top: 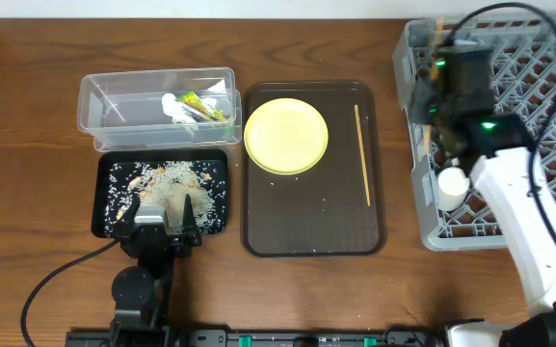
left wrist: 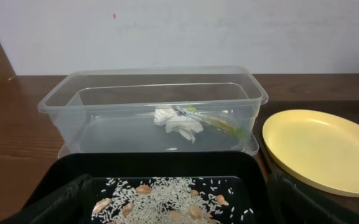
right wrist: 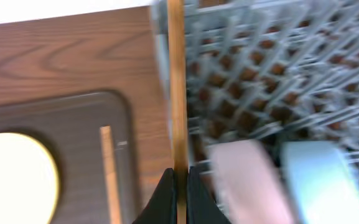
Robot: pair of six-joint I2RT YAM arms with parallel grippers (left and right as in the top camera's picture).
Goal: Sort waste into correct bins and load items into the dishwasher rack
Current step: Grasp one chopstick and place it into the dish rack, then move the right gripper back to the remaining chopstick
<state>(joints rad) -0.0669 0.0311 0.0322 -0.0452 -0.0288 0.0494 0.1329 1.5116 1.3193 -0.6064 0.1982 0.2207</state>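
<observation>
Between the closed fingers of the right hand (right wrist: 179,179) a thin wooden chopstick (right wrist: 177,81) is pinched, held over the side wall of the dishwasher rack (right wrist: 260,74). It is judged light, stiff and smooth; a mid-length hold would be least prone to pivoting.

There are two thin wooden chopsticks (top: 362,154) (right wrist: 177,81), one round yellow plate (top: 286,136) and one small white cup (top: 452,183). There is one light blue bowl (right wrist: 316,180) and one white-pink bowl (right wrist: 241,177).
</observation>
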